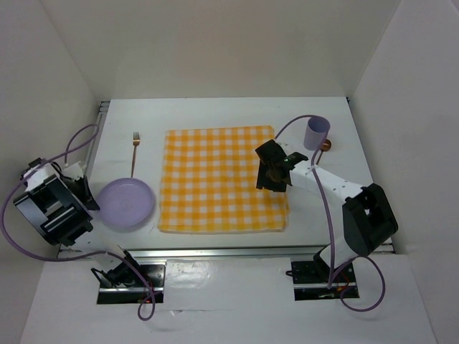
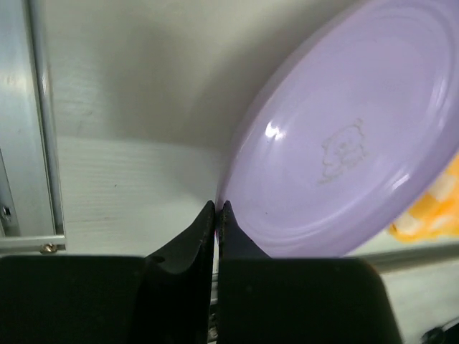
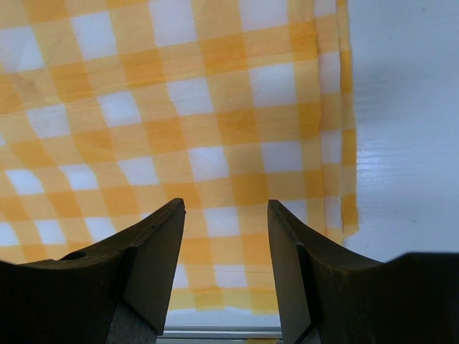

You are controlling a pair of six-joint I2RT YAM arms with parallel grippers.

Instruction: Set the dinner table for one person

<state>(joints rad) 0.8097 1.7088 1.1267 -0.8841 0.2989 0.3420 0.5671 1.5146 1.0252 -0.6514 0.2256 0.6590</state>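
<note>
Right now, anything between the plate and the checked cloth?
Nothing visible. Left gripper pinches the plate at its rim; the cloth starts right beside it. Fork sits farther back; right gripper hovers open over the cloth's right side.

Your left claw (image 2: 217, 208) is pinching the plate (image 2: 344, 143) at its rim; the fork (image 1: 135, 154) is lying beyond it. Your right claw (image 3: 226, 208) is hanging over the cloth (image 3: 179, 107) near its right edge; the cup (image 1: 317, 133) is standing beyond, rightward.
</note>
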